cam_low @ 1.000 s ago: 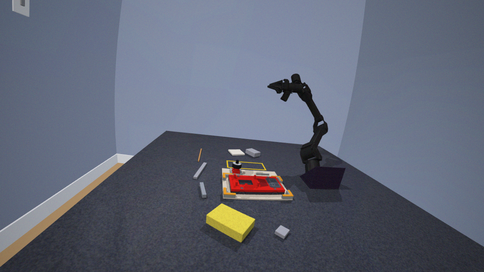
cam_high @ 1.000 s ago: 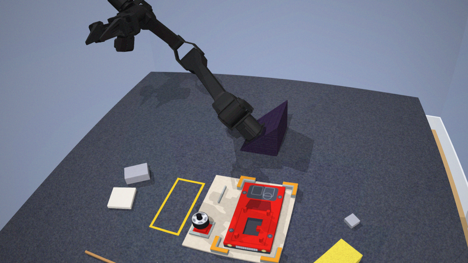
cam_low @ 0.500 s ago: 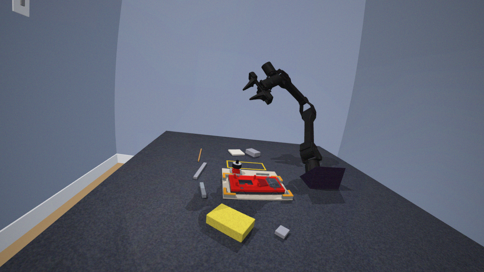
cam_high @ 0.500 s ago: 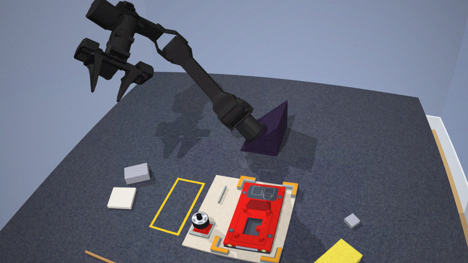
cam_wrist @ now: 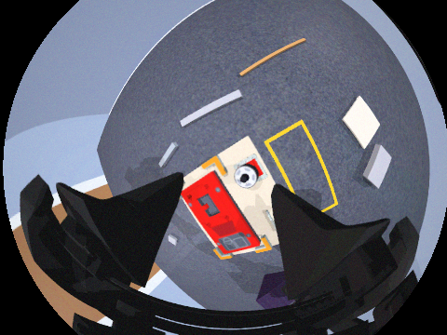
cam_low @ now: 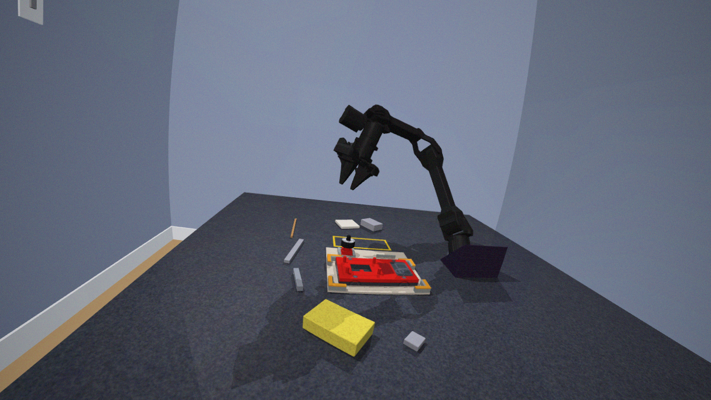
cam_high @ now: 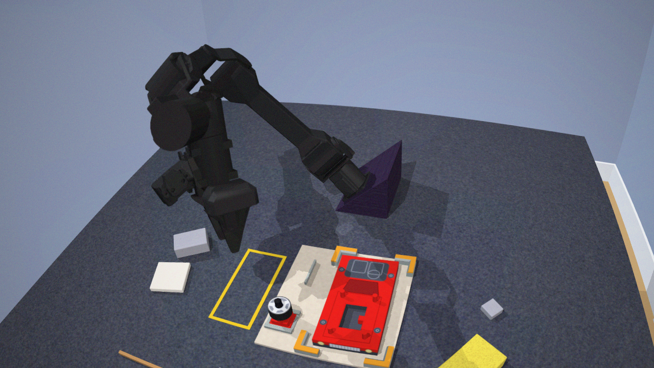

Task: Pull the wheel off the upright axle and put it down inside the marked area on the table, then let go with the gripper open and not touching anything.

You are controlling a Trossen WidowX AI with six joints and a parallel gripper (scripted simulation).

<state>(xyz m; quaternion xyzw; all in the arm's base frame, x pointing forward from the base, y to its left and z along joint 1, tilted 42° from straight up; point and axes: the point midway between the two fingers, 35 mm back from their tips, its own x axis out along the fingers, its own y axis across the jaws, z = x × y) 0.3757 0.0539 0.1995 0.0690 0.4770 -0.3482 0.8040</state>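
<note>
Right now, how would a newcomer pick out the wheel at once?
Find the cream board holding the red car body. At its corner nearest the yellow outline, the wheel sits on a small red stand: the only round black-and-white piece there.

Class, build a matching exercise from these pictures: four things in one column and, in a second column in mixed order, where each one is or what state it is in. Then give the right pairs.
Things
1. wheel
2. gripper
3. yellow block
4. marked area

Places or states
A. open, high above the table, holding nothing
B. a yellow outline on the table beside the beige board, nothing inside it
C. on the upright axle at a corner of the beige board
D. lying on the table, off the board, near a small grey cube

Pairs: 1-C, 2-A, 3-D, 4-B
</note>
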